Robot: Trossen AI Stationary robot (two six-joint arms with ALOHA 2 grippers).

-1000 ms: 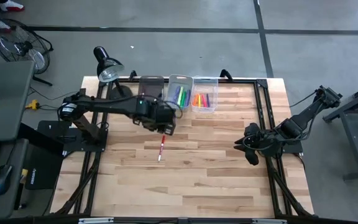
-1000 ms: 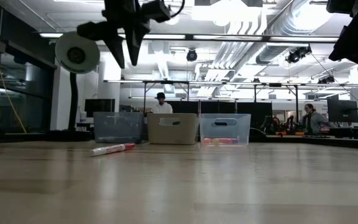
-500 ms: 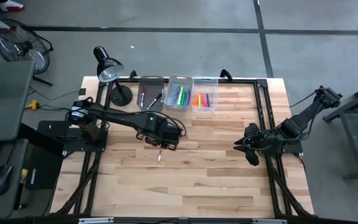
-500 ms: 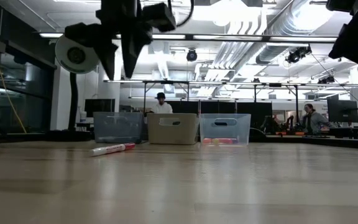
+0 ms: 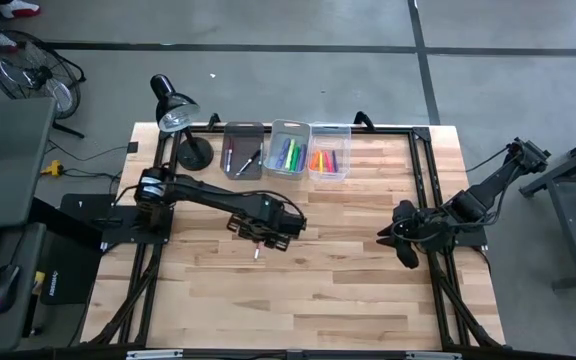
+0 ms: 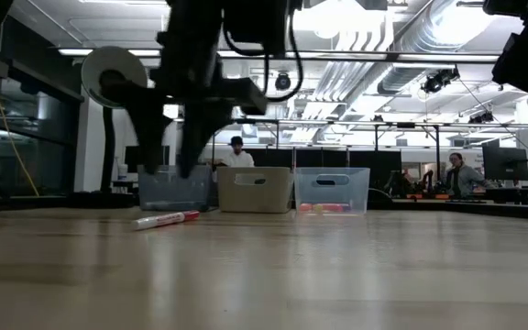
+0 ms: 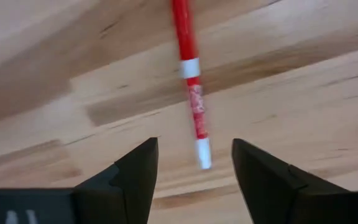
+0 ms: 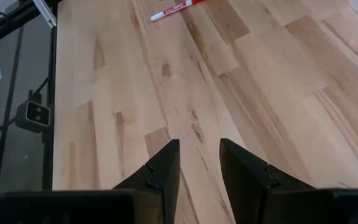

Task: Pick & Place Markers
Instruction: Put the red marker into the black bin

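A red marker with a white tip lies flat on the wooden table, also seen in the low view. My left gripper hangs straight above it, pointing down, open. In the left wrist view its fingers stand on either side of the marker's white tip without touching it. More markers lie in three small bins at the far edge. My right gripper waits open at the table's right side, with nothing between its fingers.
The dark bin, the clear bin with green markers and the clear bin with orange and red ones stand in a row at the far edge. A desk lamp stands at the far left corner.
My left gripper has come away from the bins toward the table's near edge and sunk down over the red marker, tipping to point straight down. Its fingers have opened wider. The marker has stayed where it was.
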